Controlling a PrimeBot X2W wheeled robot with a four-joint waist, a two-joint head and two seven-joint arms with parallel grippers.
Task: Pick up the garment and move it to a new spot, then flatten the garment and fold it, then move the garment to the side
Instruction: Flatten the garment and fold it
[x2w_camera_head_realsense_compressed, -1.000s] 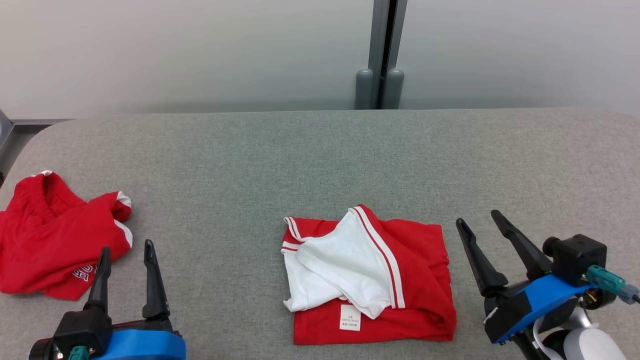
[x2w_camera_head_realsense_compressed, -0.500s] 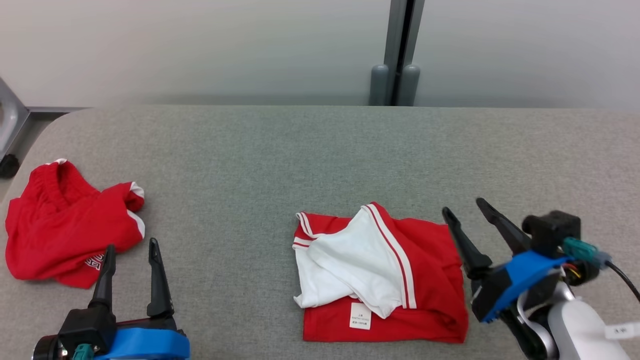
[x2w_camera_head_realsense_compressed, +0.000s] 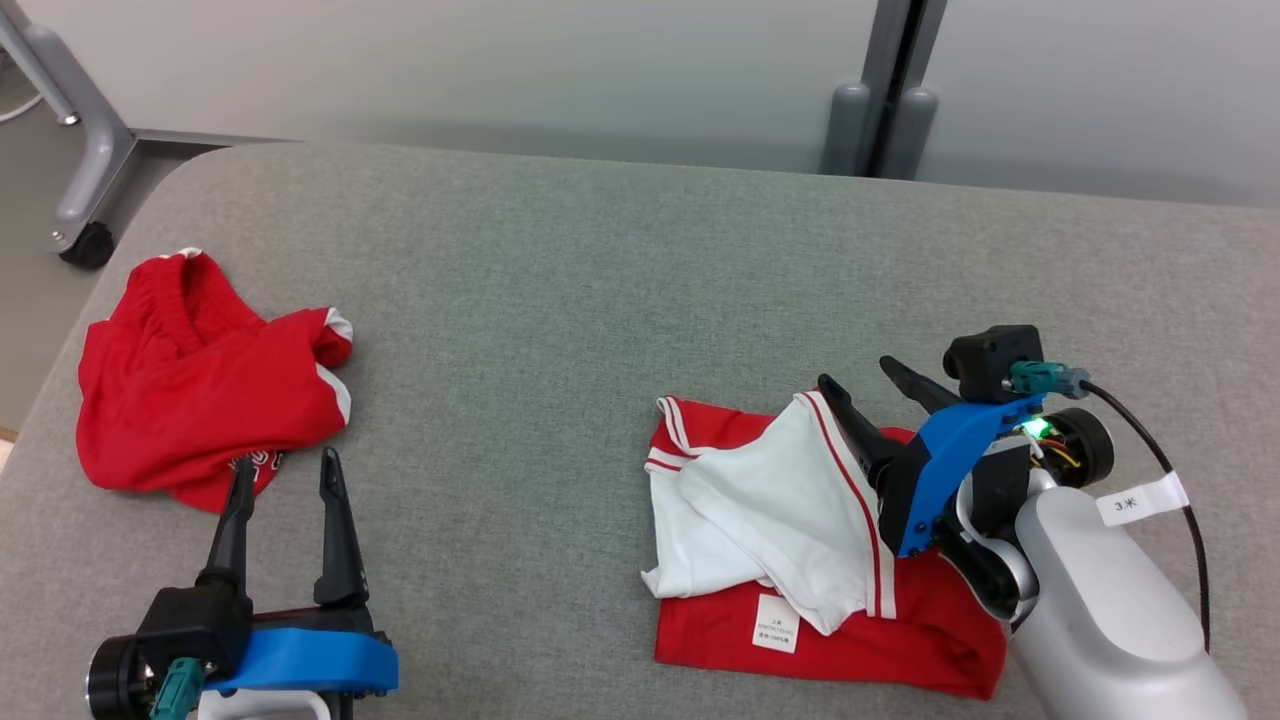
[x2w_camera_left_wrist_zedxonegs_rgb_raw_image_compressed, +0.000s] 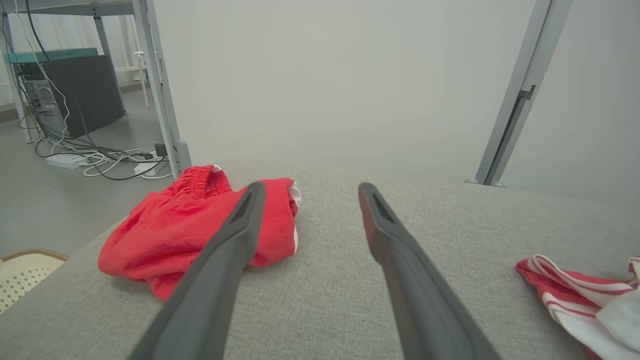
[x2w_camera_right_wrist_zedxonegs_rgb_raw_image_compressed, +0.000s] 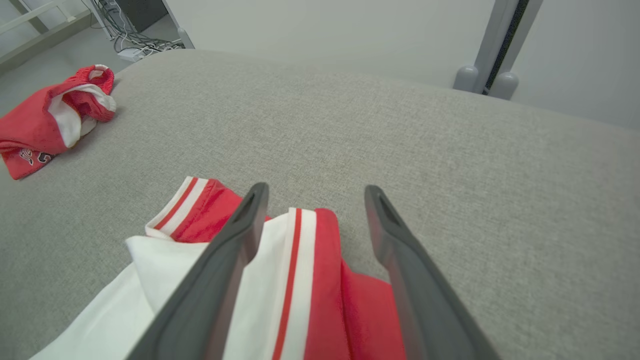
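Observation:
A folded red garment (x2w_camera_head_realsense_compressed: 900, 620) with a white layer and red-striped trim lies on the grey padded table (x2w_camera_head_realsense_compressed: 560, 300), right of centre. My right gripper (x2w_camera_head_realsense_compressed: 855, 375) hovers open over its upper right corner; in the right wrist view the gripper (x2w_camera_right_wrist_zedxonegs_rgb_raw_image_compressed: 316, 187) straddles the striped trim (x2w_camera_right_wrist_zedxonegs_rgb_raw_image_compressed: 295, 260). A second, crumpled red garment (x2w_camera_head_realsense_compressed: 190, 380) lies at the table's left end. My left gripper (x2w_camera_head_realsense_compressed: 285, 460) stands open just beside its near edge, and the left wrist view puts that gripper (x2w_camera_left_wrist_zedxonegs_rgb_raw_image_compressed: 311, 186) with the red heap (x2w_camera_left_wrist_zedxonegs_rgb_raw_image_compressed: 170, 235) behind its left finger.
The table's rounded left edge (x2w_camera_head_realsense_compressed: 60, 370) is close to the crumpled garment. A wheeled metal frame leg (x2w_camera_head_realsense_compressed: 85, 215) stands on the floor beyond it. A wall with a grey post (x2w_camera_head_realsense_compressed: 885, 90) runs behind the table. Cables (x2w_camera_left_wrist_zedxonegs_rgb_raw_image_compressed: 95, 155) lie on the floor.
The head camera has turned, shifting the whole picture. My right gripper has moved left from beside the folded garment to over its upper right corner. The left gripper stays by the crumpled garment.

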